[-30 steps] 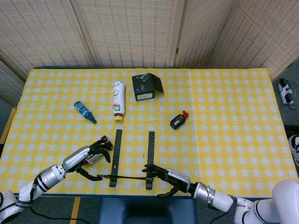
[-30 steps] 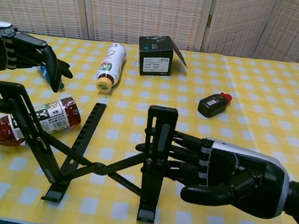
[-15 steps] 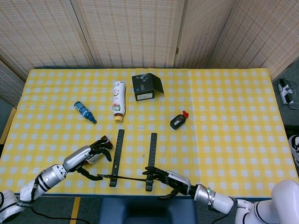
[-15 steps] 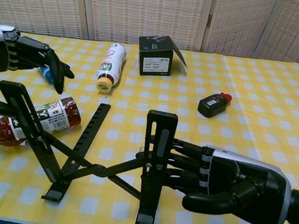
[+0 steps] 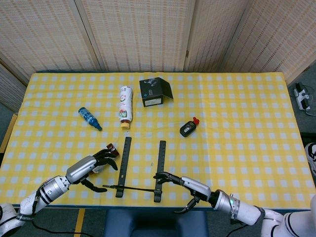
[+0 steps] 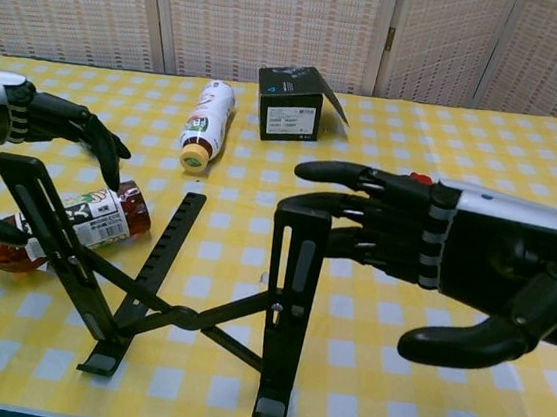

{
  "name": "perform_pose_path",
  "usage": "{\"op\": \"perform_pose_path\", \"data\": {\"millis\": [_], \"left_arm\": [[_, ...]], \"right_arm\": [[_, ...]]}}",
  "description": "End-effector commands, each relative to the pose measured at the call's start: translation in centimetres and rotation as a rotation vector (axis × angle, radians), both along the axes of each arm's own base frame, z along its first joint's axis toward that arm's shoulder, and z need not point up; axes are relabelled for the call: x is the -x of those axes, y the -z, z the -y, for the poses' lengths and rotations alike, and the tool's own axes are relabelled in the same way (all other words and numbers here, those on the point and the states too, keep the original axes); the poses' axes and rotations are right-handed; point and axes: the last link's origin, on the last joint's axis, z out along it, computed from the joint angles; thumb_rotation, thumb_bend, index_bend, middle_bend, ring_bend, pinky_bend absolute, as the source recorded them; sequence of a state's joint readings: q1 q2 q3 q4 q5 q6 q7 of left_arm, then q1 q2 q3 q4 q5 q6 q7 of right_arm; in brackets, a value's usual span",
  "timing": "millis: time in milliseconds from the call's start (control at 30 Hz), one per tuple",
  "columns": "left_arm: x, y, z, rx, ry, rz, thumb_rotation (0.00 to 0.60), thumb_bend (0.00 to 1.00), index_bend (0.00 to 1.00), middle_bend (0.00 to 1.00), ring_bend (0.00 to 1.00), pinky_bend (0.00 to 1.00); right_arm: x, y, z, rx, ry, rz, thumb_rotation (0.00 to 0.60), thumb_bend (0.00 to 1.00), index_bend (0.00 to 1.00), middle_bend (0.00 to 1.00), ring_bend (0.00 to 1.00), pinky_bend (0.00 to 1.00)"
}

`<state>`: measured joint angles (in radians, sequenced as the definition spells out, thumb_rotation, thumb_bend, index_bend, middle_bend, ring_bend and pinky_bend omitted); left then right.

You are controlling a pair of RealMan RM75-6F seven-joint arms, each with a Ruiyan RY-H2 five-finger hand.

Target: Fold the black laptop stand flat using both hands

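Standing unfolded at the near edge of the yellow checked tabletop [image 5: 237, 143], the black slotted-metal laptop stand [image 6: 182, 303] is looking light, rigid and hinge-stiff, best gripped by its two uprights, which the released left robot hand [image 6: 38, 156] and released right robot hand [image 6: 435, 252] are flanking.

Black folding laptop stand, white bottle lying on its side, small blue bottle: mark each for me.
Black folding laptop stand [image 6: 295, 271], chest view, right upright bar.
White bottle lying on its side [image 5: 125, 101], head view, mid-body label.
Small blue bottle [image 5: 89, 117], head view, middle of body.
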<state>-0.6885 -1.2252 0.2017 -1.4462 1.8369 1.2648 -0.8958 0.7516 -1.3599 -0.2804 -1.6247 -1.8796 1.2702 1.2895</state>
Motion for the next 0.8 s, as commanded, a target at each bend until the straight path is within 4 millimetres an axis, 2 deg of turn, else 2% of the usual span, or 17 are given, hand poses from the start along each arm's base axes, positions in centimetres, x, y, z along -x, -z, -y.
{"op": "perform_pose_path", "data": {"millis": [33, 233, 433, 800], "left_arm": [[0.5, 0.2, 0.3, -0.01, -0.01, -0.027, 0.6, 0.15, 0.36, 0.36, 0.15, 0.0], [0.9, 0.7, 0.9, -0.027, -0.018, -0.06, 0.6, 0.15, 0.35, 0.35, 0.14, 0.0], [1.1, 2.5, 1.5, -0.027, -0.015, -0.112, 0.6, 0.16, 0.35, 0.35, 0.14, 0.0], [-0.4, 5.3, 1.3, -0.053, -0.014, -0.111, 0.6, 0.16, 0.35, 0.35, 0.15, 0.0]], "right_arm": [[-0.9, -0.9, 0.0, 0.022, -0.03, 0.014, 0.6, 0.25, 0.02, 0.09, 0.14, 0.01], [-1.2, -1.3, -0.2, 0.019, -0.03, 0.017, 0.6, 0.25, 0.02, 0.09, 0.13, 0.0], [-1.3, -1.2, -0.3, 0.014, -0.025, 0.019, 0.6, 0.25, 0.02, 0.09, 0.13, 0.0], [-1.1, -0.3, -0.8, -0.013, -0.022, 0.0, 0.6, 0.25, 0.02, 0.09, 0.12, 0.0]]}}
